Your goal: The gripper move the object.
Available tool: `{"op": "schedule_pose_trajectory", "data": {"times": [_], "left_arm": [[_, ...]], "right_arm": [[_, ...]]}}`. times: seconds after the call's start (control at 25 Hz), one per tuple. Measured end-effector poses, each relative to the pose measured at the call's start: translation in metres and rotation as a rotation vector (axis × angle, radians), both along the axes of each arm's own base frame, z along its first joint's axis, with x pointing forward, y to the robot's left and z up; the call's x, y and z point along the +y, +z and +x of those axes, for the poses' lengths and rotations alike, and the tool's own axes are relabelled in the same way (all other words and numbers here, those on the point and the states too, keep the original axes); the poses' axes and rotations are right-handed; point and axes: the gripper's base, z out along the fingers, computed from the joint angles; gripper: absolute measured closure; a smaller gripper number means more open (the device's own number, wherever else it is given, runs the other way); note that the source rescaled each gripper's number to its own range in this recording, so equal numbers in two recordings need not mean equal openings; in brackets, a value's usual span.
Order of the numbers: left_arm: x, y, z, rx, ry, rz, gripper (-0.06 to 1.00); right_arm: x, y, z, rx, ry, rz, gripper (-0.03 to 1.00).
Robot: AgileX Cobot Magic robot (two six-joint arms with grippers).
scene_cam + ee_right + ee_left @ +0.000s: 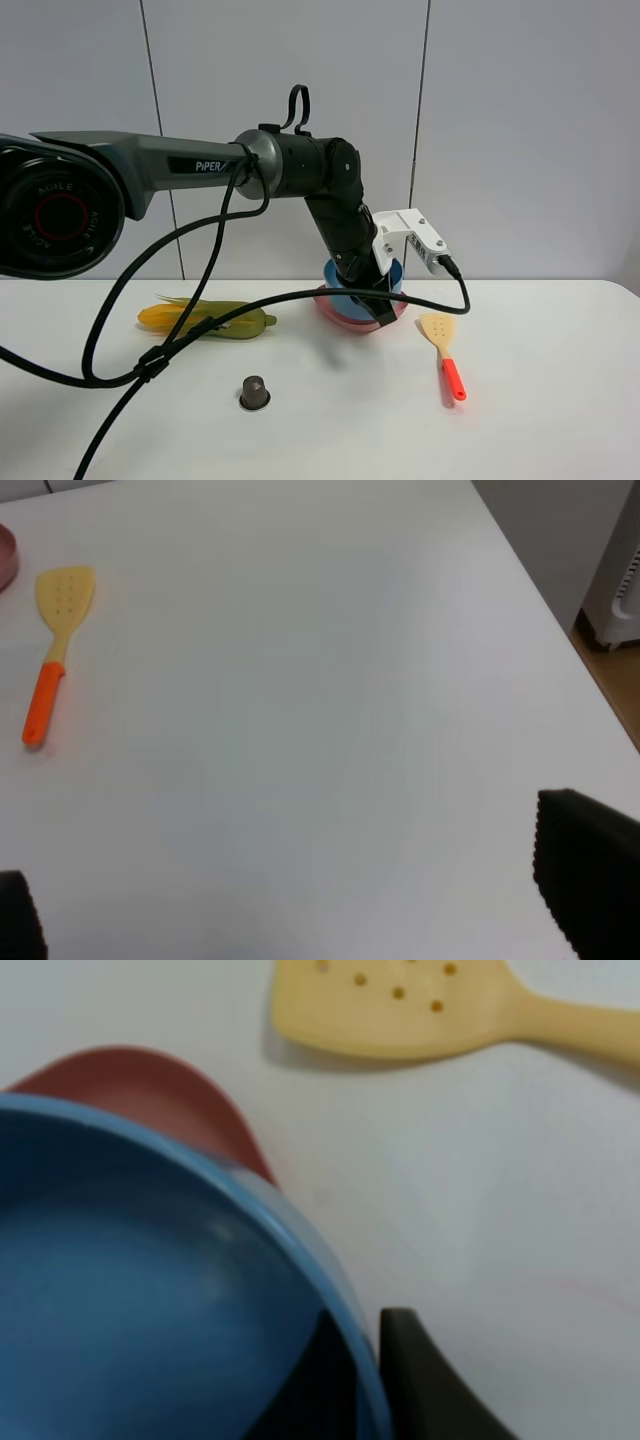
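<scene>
The light-blue bowl rests in the pink plate at the back middle of the white table. My left gripper reaches down on the bowl's right side, its white labelled block just above. In the left wrist view the left gripper straddles the bowl at its rim, one finger inside and one finger outside, closed on it. The pink plate shows behind the bowl. My right gripper is open and empty over bare table and does not show in the exterior view.
A yellow spatula with an orange handle lies right of the plate and also shows in the wrist views. A corn cob and green vegetable lie at the left. A small dark capsule stands in front. A black cable crosses the table.
</scene>
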Motion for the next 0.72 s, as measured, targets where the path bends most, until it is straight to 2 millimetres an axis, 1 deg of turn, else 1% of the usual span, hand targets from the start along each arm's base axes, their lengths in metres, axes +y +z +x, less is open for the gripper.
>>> {"op": "schedule_pose_trajectory", "data": {"times": [0.36, 0.72], "left_arm": [[0.008, 0.0, 0.008, -0.078, -0.127, 0.047, 0.94], [0.007, 0.003, 0.013, -0.119, -0.131, -0.003, 0.94]], "right_arm": [[0.0, 0.0, 0.0, 0.0, 0.0, 0.0, -0.03], [0.0, 0.0, 0.0, 0.0, 0.0, 0.0, -0.03]]}}
